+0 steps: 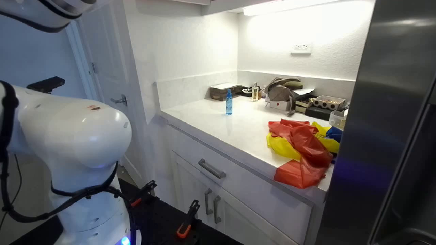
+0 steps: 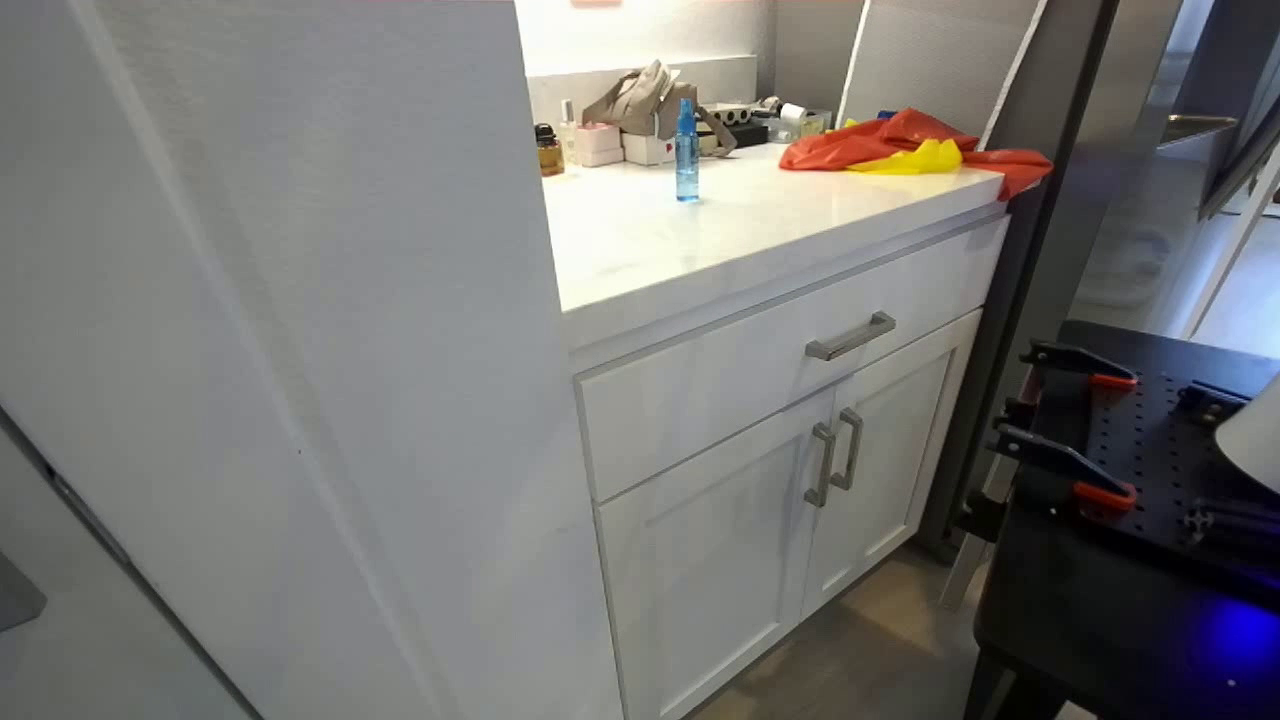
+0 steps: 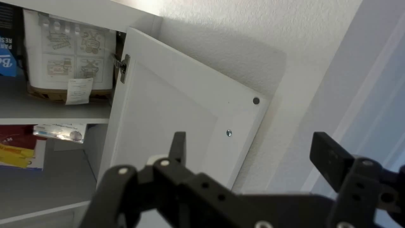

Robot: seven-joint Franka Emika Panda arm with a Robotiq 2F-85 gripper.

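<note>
My gripper (image 3: 250,134) is open in the wrist view, with nothing between its fingers. It is out of view in both exterior views. An open white cabinet door (image 3: 177,101) stands beyond it, nearest to the left finger. The door's edge shows between the fingers, and no contact is seen. A hinge (image 3: 124,68) joins the door to a white cabinet. A white printed pack (image 3: 68,57) stands on a shelf (image 3: 53,121). Below the shelf are a shiny silver pack (image 3: 61,131) and a red and yellow packet (image 3: 17,147).
A blue spray bottle (image 1: 229,103) stands on the white counter (image 2: 640,255). A crumpled red and yellow sheet (image 1: 303,146) overhangs the counter edge. Boxes and a grey-brown bag (image 1: 281,92) stand behind. A steel fridge (image 1: 371,136) adjoins. Clamps (image 2: 1065,455) grip the black table (image 2: 1050,590).
</note>
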